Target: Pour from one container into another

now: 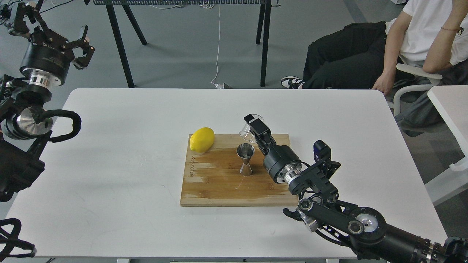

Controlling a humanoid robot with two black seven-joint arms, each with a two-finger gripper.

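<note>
White table point(128, 153) carries one wooden board point(219, 182) with one lemon point(202, 139) and one steel jigger point(245, 159) standing upright. Reaching over it, the right gripper point(253, 126) grasps one clear glass cup point(246, 132), tilted just above the jigger. The left gripper point(83, 45) hangs raised, fingers spread.

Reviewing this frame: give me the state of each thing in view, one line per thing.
glass cup: held in the right gripper, tilted over the jigger.
jigger: upright on the cutting board.
lemon: whole, lying on the cutting board's far left corner.
right gripper: shut on the cup.
left gripper: open, raised, empty.
</note>
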